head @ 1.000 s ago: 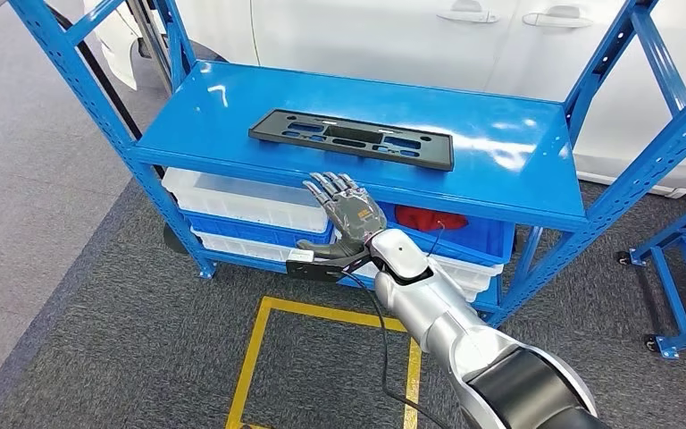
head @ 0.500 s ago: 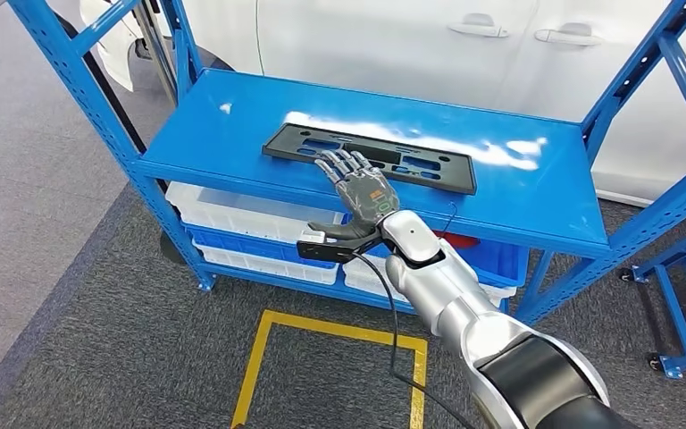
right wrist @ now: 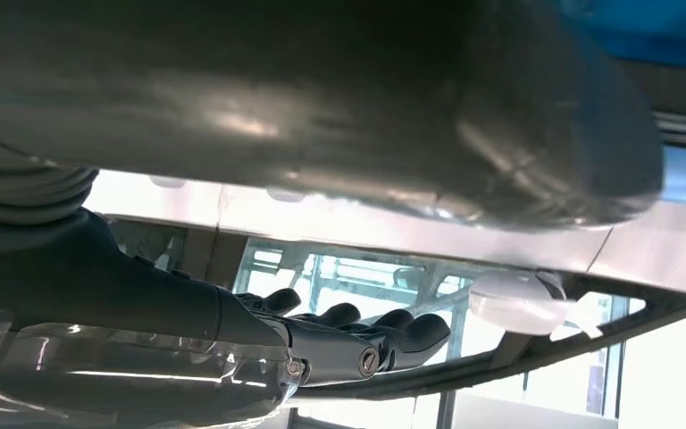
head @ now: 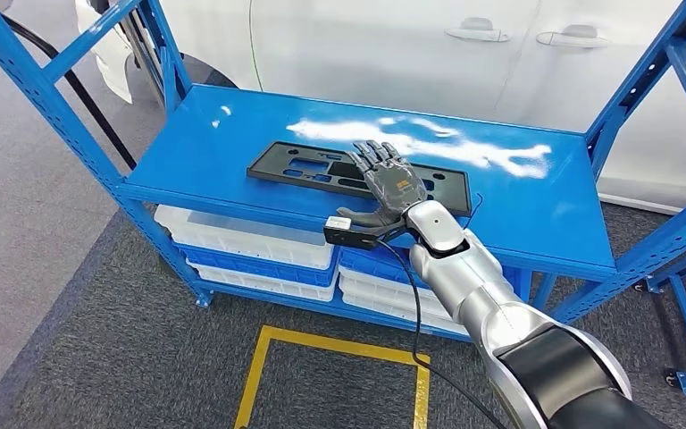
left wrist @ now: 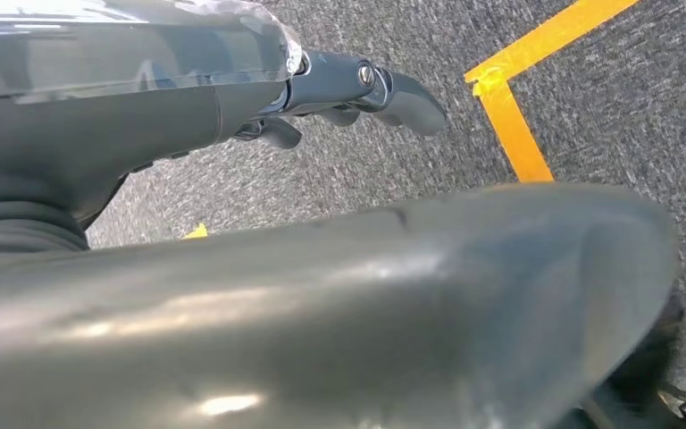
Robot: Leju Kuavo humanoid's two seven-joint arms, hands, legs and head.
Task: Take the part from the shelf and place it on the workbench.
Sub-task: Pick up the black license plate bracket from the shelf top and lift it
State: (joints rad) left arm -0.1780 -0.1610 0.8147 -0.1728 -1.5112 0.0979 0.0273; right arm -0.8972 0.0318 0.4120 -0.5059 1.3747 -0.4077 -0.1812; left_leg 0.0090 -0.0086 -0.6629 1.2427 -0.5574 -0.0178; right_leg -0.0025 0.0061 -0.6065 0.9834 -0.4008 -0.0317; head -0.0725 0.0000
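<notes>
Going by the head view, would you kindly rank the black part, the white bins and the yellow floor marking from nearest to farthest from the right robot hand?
1. Black part: on the top shelf, directly under the right robot hand.
2. White bins: on the lower shelf, below and to the left.
3. Yellow floor marking: on the carpet before the shelf.

Landmark: blue shelf (head: 232,152), top deck. Open air above the deck; no upper deck in view over it. Blue uprights (head: 49,85) stand at both ends, so entry is from the front edge, between them. Flat black part (head: 304,170) lies near the deck's front, low in profile. Right hand (head: 391,183) hovers over the part's right half, fingers spread, holding nothing. Bare deck lies behind the part and to its right. A white car (head: 393,40) closes off the shelf's far side. Below the deck, white bins (head: 250,234) fill the lower level.
</notes>
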